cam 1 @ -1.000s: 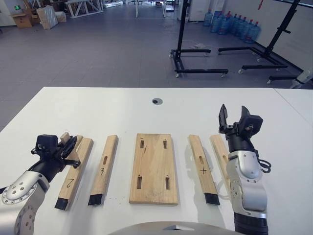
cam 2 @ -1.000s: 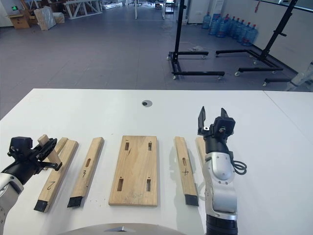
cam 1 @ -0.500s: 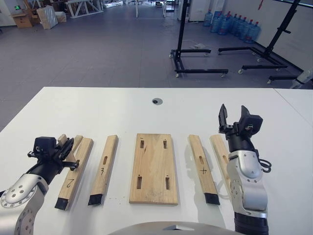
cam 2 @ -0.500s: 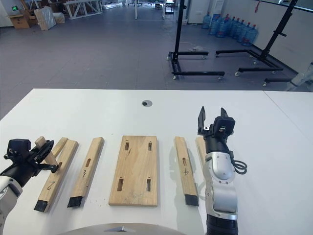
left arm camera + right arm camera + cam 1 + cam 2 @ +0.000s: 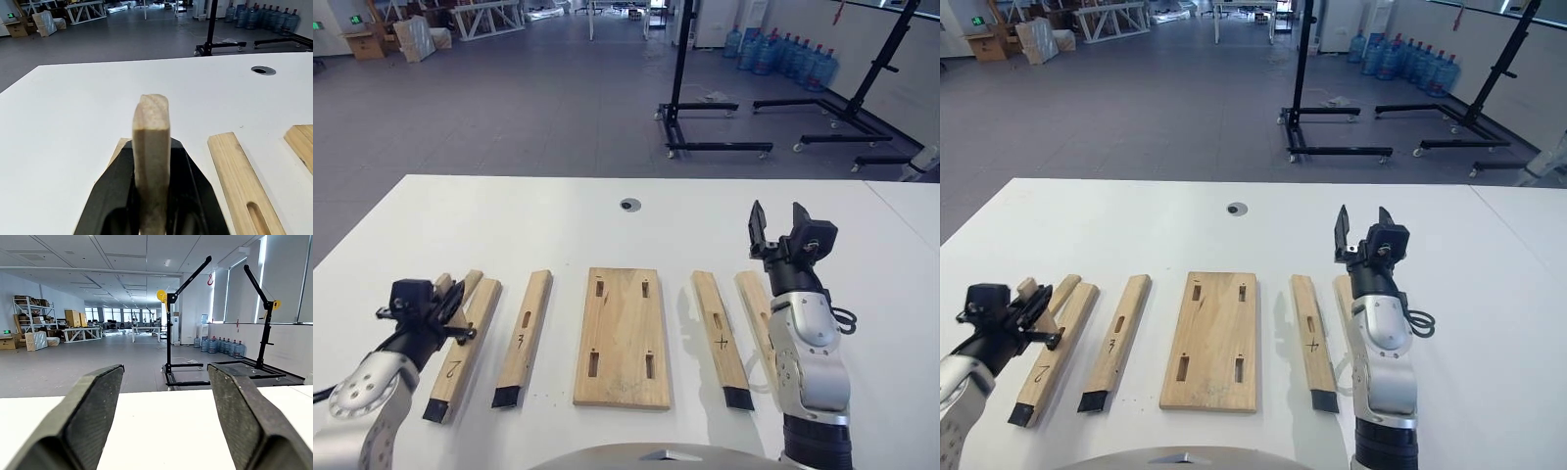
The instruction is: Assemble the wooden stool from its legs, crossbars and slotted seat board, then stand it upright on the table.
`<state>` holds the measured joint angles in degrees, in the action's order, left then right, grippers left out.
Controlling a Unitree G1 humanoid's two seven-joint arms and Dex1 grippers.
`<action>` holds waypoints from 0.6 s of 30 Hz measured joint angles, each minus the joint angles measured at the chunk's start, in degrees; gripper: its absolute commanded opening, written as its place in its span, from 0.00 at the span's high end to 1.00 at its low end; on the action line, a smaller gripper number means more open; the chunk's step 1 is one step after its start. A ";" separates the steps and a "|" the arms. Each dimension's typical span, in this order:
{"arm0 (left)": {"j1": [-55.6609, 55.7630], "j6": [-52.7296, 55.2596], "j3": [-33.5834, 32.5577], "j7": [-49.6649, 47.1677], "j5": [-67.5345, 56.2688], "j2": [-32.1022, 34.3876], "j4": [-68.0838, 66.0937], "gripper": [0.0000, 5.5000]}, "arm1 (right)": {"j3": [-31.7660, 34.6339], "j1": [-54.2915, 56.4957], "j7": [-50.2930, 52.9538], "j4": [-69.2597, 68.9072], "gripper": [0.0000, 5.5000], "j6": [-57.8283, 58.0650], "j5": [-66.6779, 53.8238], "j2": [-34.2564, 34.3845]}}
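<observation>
Left claw [image 5: 151,159], nine o'clock, grips a crossbar [image 5: 152,122], its lower end hidden; right claw [image 5: 775,213], three o'clock, released.

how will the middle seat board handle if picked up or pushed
The seat board looks like solid wood, so probably stiff. Lying flat on the table, its edges seem hard to pinch. Pushed, it should slide, not roll.

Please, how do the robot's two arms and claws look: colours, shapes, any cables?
Both arms have rounded silver-grey shells. The right arm carries a looped black cable near its wrist. The left claw and right claw are black, each with two flat, tapering fingers.
</observation>
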<state>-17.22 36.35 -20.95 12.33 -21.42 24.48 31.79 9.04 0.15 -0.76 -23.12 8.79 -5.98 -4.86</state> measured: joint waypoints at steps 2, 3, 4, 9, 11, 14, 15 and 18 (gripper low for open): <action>6.69 1.36 3.18 -1.45 1.78 0.14 -5.07 0.93 | -0.10 0.67 -0.31 0.27 0.43 0.04 -0.35 -0.03; 8.51 1.93 3.82 -1.80 1.99 0.13 -6.27 0.93 | -0.19 0.97 -0.45 0.48 0.43 0.23 -0.58 -0.03; 9.76 2.42 4.24 -1.90 1.99 0.09 -7.36 0.93 | -0.21 1.21 -0.66 0.63 0.43 0.52 -0.76 -0.05; 13.95 2.16 4.18 -0.76 1.87 0.24 -13.71 0.93 | -0.17 1.93 -0.99 1.21 0.43 1.06 -1.45 -0.29; 14.00 0.72 4.34 0.65 1.98 1.15 -15.29 0.93 | -0.07 2.61 -1.02 1.64 0.43 1.09 -1.95 -0.59; 14.08 -4.09 5.66 2.61 3.47 2.37 -18.98 0.93 | -0.24 3.45 -1.02 2.25 0.43 1.08 -1.98 -0.65; 14.09 -6.31 5.93 3.33 4.11 2.50 -20.57 0.93 | -0.30 3.60 -1.00 2.35 0.43 1.08 -1.98 -0.66; 13.19 -14.70 5.99 5.84 4.45 1.91 -25.15 0.93 | -0.57 3.83 -0.99 2.71 0.43 1.03 -1.98 -0.66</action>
<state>-4.03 21.65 -14.96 18.16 -16.96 26.39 6.64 8.46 3.99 -1.75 -20.41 9.83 -7.96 -5.52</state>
